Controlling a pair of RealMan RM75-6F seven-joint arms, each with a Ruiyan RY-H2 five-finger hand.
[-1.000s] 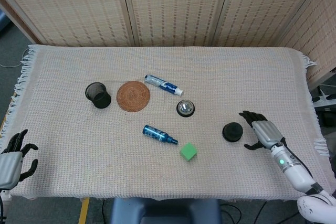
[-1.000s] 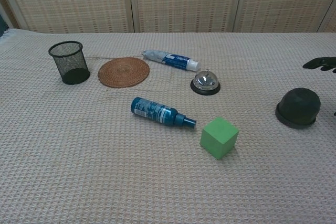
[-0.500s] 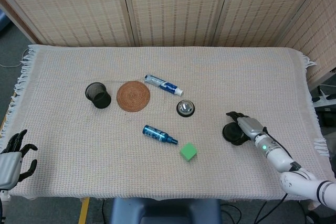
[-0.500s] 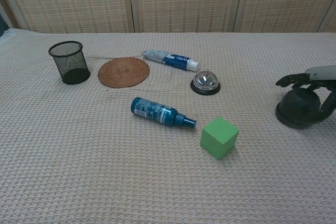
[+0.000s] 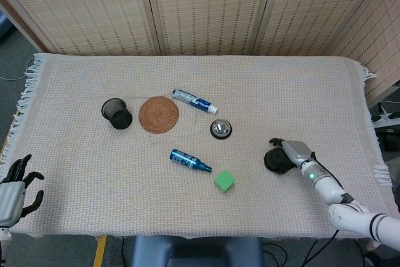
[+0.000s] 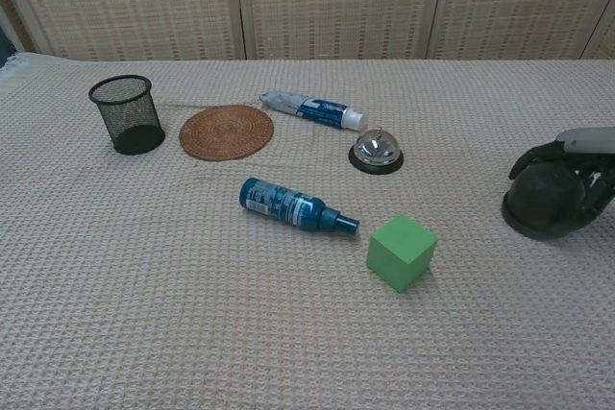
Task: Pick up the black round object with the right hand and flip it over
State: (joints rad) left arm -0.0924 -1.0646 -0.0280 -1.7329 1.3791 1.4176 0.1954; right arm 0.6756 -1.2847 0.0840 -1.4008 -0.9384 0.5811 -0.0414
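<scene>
The black round object [image 5: 273,161] [image 6: 538,206] sits dome-up on the cloth at the right of the table. My right hand [image 5: 292,152] [image 6: 579,162] lies over it from the right, its dark fingers curled around the top and sides, gripping it; the base still touches the cloth. Most of the hand is cut off by the right edge of the chest view. Off the table's near left corner my left hand [image 5: 15,185] hangs with its fingers apart, holding nothing; only the head view shows it.
A green cube [image 5: 224,181] [image 6: 401,252] lies left of the black object, with a blue spray bottle [image 5: 189,160] beyond it. Further back are a call bell [image 5: 220,129], a toothpaste tube [image 5: 194,100], a woven coaster [image 5: 159,114] and a black mesh cup [image 5: 117,113].
My right hand has moved left from beside the black round object onto it, and its fingers have closed around it. The left hand has stayed put.
</scene>
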